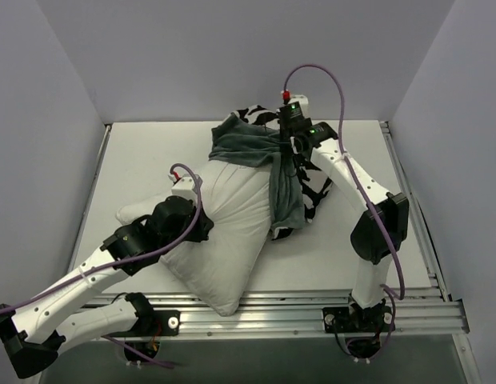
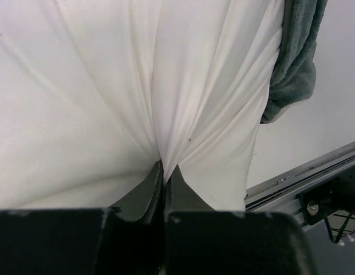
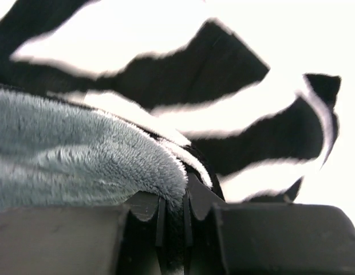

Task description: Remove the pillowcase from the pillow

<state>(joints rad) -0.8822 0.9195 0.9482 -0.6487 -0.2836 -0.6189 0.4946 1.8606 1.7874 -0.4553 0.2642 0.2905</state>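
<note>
The white pillow (image 1: 232,220) lies slantwise on the table, its near end bare and its far end still under the pillowcase (image 1: 256,152). The pillowcase is turned back, grey-green side up, with zebra stripes at the back and right. My left gripper (image 1: 186,186) is shut on a pinch of the pillow's white fabric (image 2: 164,137). My right gripper (image 1: 290,142) is shut on the pillowcase edge (image 3: 172,189) at the far middle of the table. The grey-green side (image 3: 68,160) and zebra stripes (image 3: 223,86) fill the right wrist view.
The grey walls close in the white table (image 1: 136,160) on three sides. A metal rail (image 1: 312,308) runs along the near edge, also seen in the left wrist view (image 2: 303,177). A corner of the pillow overhangs the rail.
</note>
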